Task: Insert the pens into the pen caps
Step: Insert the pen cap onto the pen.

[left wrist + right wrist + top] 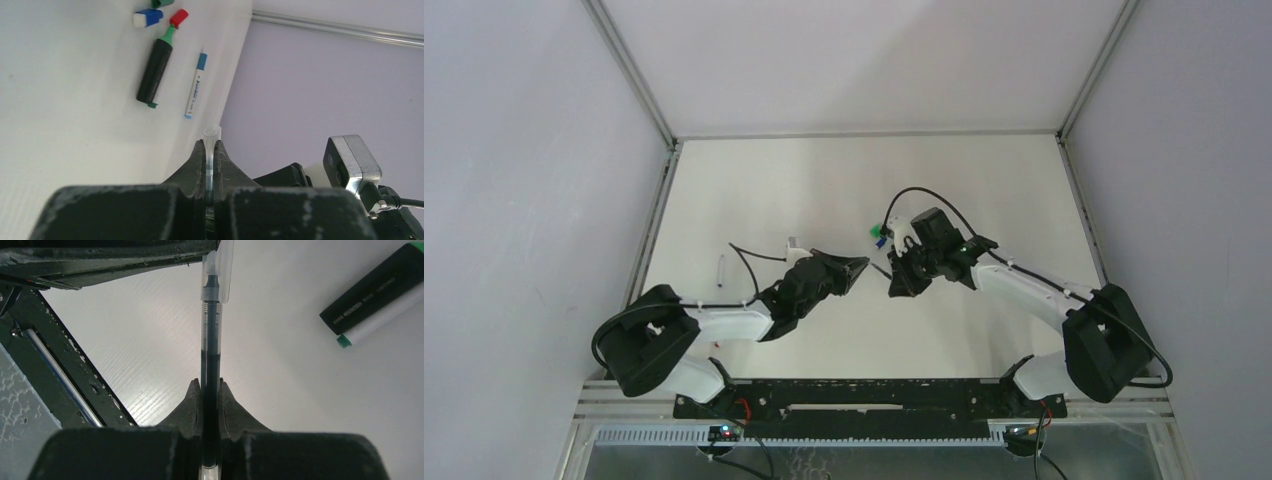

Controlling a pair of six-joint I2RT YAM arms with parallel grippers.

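Top view: bright, even, diffuse light from above; table [824, 190] near-white, arms [724, 322] cast only faint soft shadows. Slight wide-angle bend at edges. Wrist views: left gripper [210, 147] & right gripper [210, 390] dark, soft-focus up close, bg sharper. Black pen [155, 70] throws thin soft shadow. Mild sheen on table ribbing, right wrist view.

The top external camera looks down from above and behind the arm bases, far off, covering the whole table [754, 190], the left gripper [860, 266] and the right gripper [894, 284]. Each wrist camera sits close behind its own fingers and faces along them toward the table. Both wrist views share the black marker [155, 70] [372, 287]: ahead-left of the left gripper, ahead-right of the right gripper.
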